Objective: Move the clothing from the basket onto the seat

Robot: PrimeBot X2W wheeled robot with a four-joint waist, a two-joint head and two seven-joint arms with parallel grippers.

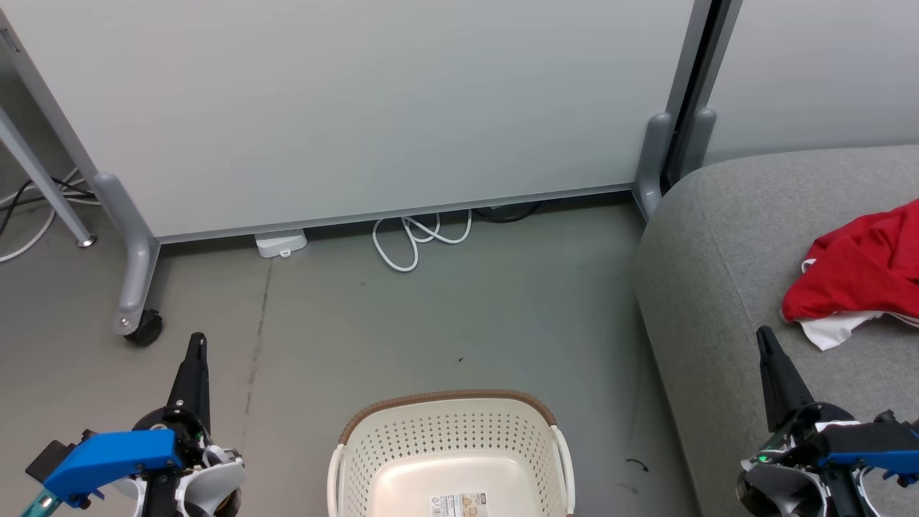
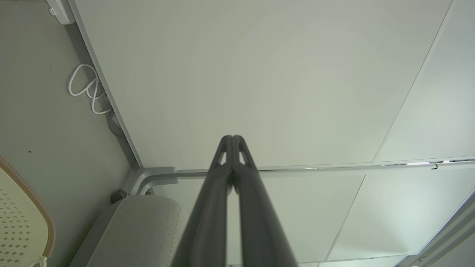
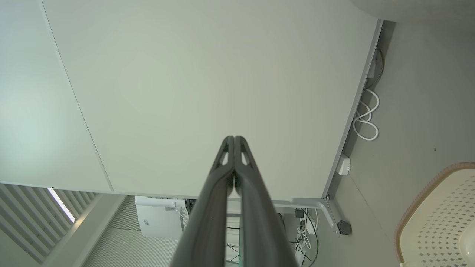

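Now: the seat [image 1: 718, 287], a grey sofa, stands at the right. The basket [image 1: 445, 398] sits on the floor between the arms, its visible bottom bare and its near part cut off. The clothing [image 1: 861, 269] lies as a red heap on the seat. Risk: a garment in the basket's unseen part would be missed; one piece or two, cannot tell. Risk: the right gripper [image 1: 764, 337], near the heap, could snag it on a swing. It and the left gripper [image 1: 197, 341] are both pressed together, pinching nothing and touching nothing.
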